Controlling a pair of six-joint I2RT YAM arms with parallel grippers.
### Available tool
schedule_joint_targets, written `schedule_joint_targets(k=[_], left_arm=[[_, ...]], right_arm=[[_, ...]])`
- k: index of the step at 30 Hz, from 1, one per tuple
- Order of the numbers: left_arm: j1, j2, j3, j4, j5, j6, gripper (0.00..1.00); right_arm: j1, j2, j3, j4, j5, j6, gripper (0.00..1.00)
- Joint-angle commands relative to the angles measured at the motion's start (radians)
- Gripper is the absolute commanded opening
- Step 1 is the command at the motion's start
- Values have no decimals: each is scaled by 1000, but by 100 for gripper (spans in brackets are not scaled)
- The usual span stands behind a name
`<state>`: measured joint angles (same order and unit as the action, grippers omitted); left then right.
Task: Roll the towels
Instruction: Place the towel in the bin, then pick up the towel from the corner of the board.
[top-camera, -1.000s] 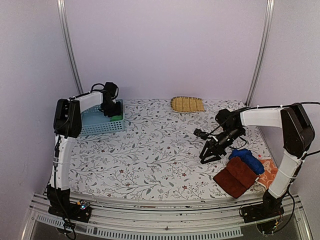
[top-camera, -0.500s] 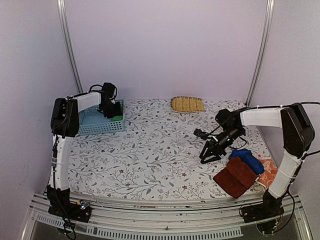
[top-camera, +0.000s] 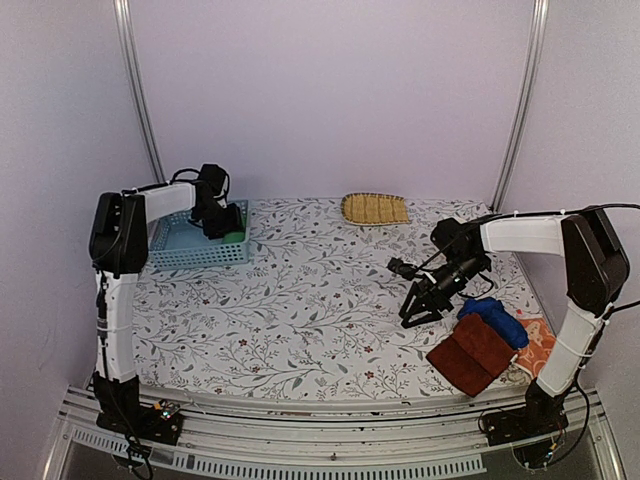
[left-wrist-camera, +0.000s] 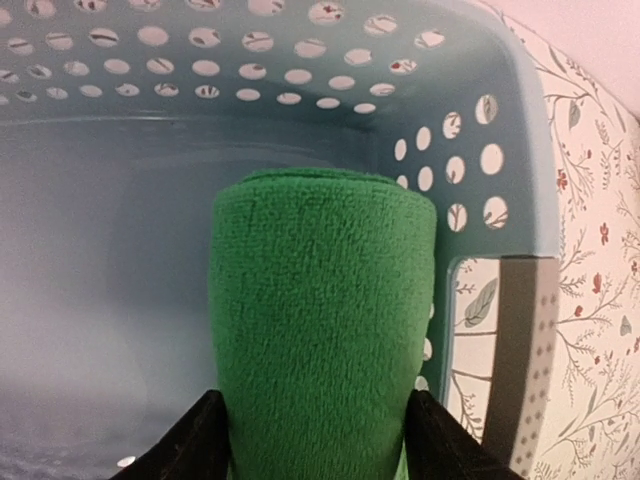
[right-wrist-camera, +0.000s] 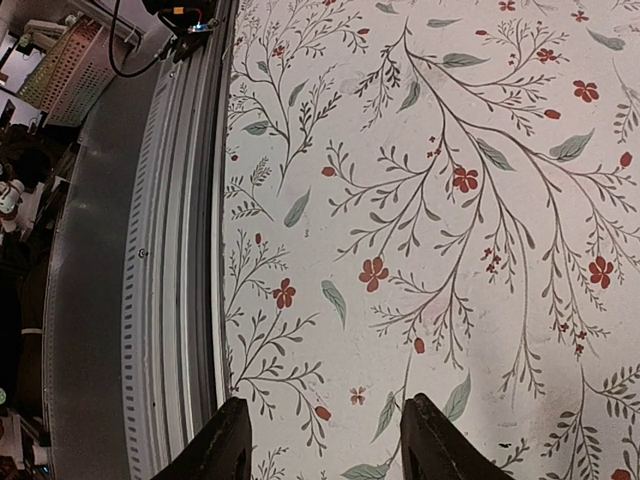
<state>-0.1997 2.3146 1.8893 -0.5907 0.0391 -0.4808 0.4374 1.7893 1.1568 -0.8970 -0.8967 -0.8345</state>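
Note:
A rolled bright green towel (left-wrist-camera: 320, 320) lies in the pale blue basket (left-wrist-camera: 520, 200) at the back left, against its right wall (top-camera: 233, 236). My left gripper (left-wrist-camera: 315, 440) reaches into the basket (top-camera: 190, 250), open, its fingertips (left-wrist-camera: 200, 440) flanking the roll's near end. My right gripper (top-camera: 412, 310) hovers open over the flowered table at the right, nothing between its fingers (right-wrist-camera: 325, 440). Just right of it lie a folded reddish-brown towel (top-camera: 472, 352), a bunched royal blue towel (top-camera: 492, 320) and an orange towel (top-camera: 540, 345) at the table's right edge.
A yellow straw tray (top-camera: 375, 209) sits at the back centre against the wall. Metal rails (right-wrist-camera: 170, 250) run along the table's near edge. The basket's perforated walls enclose the left gripper (top-camera: 222, 222) on three sides.
My left gripper's jaws have widened around the green roll, and the left arm has shifted slightly left over the basket. The right arm and the other towels have not moved.

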Motion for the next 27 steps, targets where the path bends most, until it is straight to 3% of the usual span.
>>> schedule_joint_targets(k=[1, 14, 18, 22, 23, 24, 25, 26, 27], left_arm=[[-2, -90, -28, 39, 31, 6, 63], [-24, -332, -145, 64, 38, 87, 62], [-123, -510, -248, 117, 44, 186, 60], [-303, -663, -370, 182, 68, 315, 59], [-352, -697, -419, 211, 69, 341, 61], [-406, -734, -468, 247, 65, 357, 74], [-452, -769, -520, 290, 66, 371, 95], [-501, -799, -576, 338, 61, 379, 98], [-546, -824, -630, 382, 30, 380, 98]], right_arm=[[-6, 14, 12, -22, -20, -20, 54], [-25, -126, 46, -20, 123, 47, 54], [-62, -230, 29, -28, 258, 92, 53], [-79, -359, -36, -28, 404, 164, 54], [-80, -390, -62, -28, 433, 172, 58], [-83, -424, -88, -27, 460, 180, 64], [-84, -454, -115, -25, 480, 190, 74], [-87, -478, -142, -25, 486, 197, 92], [-88, -497, -166, -36, 473, 199, 99]])
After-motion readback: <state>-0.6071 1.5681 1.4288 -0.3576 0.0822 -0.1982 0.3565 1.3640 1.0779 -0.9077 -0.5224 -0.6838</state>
